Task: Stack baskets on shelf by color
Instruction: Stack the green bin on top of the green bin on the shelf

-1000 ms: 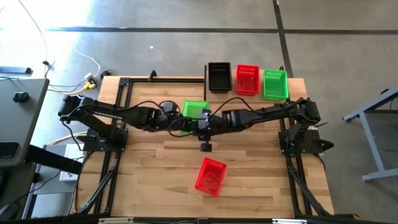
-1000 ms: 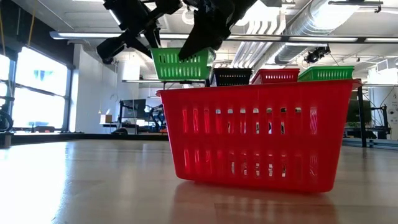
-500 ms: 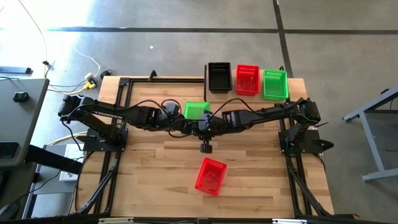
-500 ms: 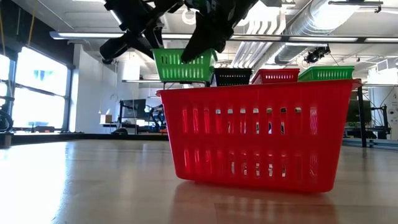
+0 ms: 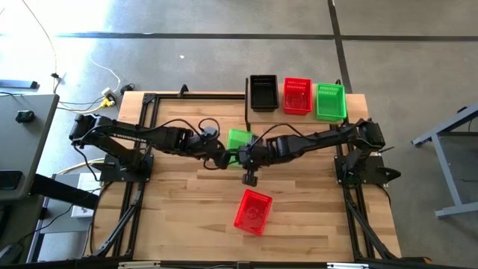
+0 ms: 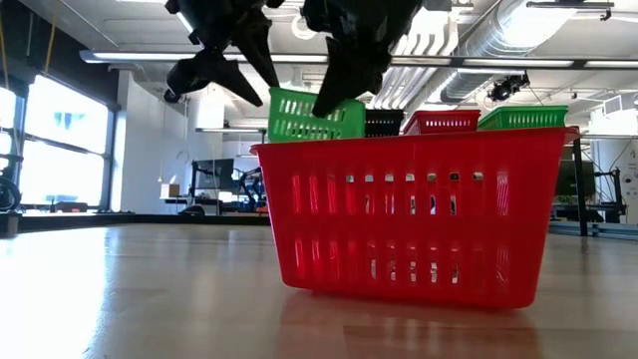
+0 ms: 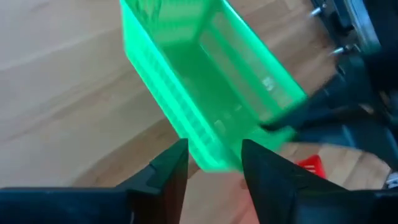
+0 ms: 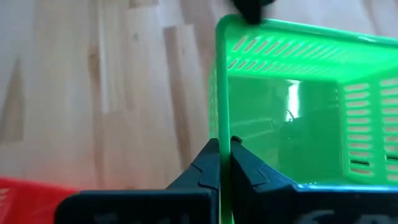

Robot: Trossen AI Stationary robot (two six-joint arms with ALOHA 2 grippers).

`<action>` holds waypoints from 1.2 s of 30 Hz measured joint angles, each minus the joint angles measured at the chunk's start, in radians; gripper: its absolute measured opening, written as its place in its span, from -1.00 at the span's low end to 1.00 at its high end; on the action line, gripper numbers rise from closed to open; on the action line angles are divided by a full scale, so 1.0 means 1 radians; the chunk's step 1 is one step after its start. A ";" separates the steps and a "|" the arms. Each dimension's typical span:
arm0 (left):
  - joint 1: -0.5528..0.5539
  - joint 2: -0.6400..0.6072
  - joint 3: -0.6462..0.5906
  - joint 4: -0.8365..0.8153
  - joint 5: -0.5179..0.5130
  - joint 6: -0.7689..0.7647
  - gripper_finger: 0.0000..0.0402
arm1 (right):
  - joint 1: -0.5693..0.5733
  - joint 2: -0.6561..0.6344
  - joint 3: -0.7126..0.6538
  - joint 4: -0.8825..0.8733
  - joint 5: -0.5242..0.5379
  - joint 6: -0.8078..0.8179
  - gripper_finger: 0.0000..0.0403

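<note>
Where the two arms meet over the middle of the bench (image 5: 179, 217) in the high view, a green basket (image 5: 239, 140) is seen between the left pincer (image 5: 221, 158) and the right pincer (image 5: 246, 157). A red basket (image 5: 252, 211) lies on the bench nearer the front edge, well apart from them. On the shelf (image 5: 249, 110) at the far edge, a black basket (image 5: 263, 92), a second red basket (image 5: 296, 96) and a second green basket (image 5: 330, 101) are lined up side by side.

In the low view, the green basket (image 6: 314, 117) is held clear of the bench and tilted, with the right pincer (image 6: 334, 98) clamped on its rim and the left pincer (image 6: 261, 75) just beside its other end. The near red basket (image 6: 414, 221) fills the foreground, and the three shelf baskets are partly hidden behind it.

In the left wrist view, the left pincer (image 7: 214, 163) is seen spread open, one end of the green basket (image 7: 205, 93) lying between its fingers (image 7: 171, 168) without being gripped.

In the right wrist view, the right pincer (image 8: 224, 155) is seen closed tight on the side wall of the green basket (image 8: 298, 106), with the bench below.
</note>
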 joint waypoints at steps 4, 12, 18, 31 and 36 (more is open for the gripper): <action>0.019 0.000 0.000 -0.003 0.029 0.042 -0.26 | 0.030 0.000 0.000 -0.035 0.001 0.047 -1.00; 0.046 -0.010 0.000 -0.001 0.043 0.129 -0.29 | 0.097 -0.003 0.000 -0.085 0.003 0.152 -1.00; 0.069 -0.043 -0.002 -0.005 0.043 0.216 -0.29 | 0.148 -0.063 0.000 -0.086 0.036 0.169 -1.00; 0.108 -0.187 -0.001 0.014 0.038 0.352 -0.29 | 0.211 -0.223 0.000 -0.208 0.182 0.149 -1.00; 0.134 -0.229 -0.002 0.019 0.013 0.394 -0.29 | 0.213 -0.302 0.001 -0.305 0.231 0.143 -1.00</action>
